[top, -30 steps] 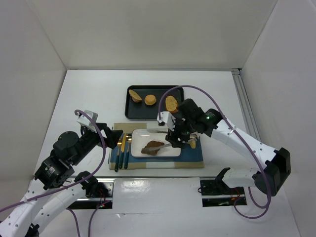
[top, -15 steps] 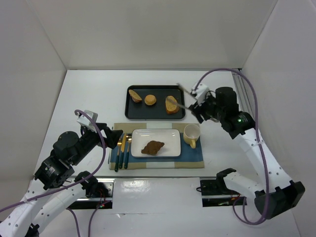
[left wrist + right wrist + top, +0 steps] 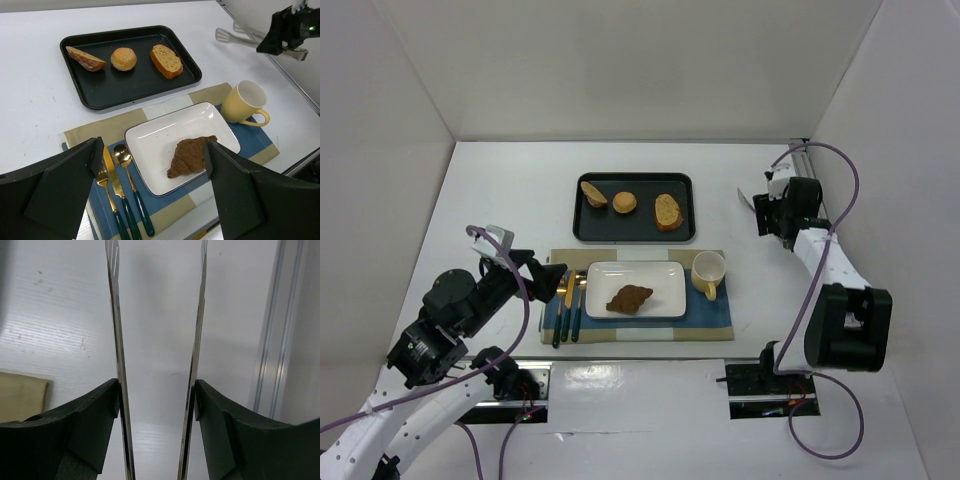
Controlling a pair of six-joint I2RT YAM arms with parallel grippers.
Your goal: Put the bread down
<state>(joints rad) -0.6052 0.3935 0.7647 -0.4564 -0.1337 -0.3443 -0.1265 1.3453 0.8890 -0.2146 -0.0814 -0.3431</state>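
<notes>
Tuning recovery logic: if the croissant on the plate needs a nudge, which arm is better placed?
Left, likely. The left end effector is open, empty and faces the croissant on the plate. The right end effector is off near the table's right edge, past the cup, holding tongs.

Straight down onto the plate (image 3: 610, 277), the way was open. The cup (image 3: 708, 270) crowded it at 3 o'clock, cutlery (image 3: 570, 305) at 9, the black tray (image 3: 630, 228) at 12. Bare table (image 3: 500, 190) spread wide at 10 o'clock. The right gripper (image 3: 157, 390), jaws pinching tongs (image 3: 235, 37), stood well apart at 2.
</notes>
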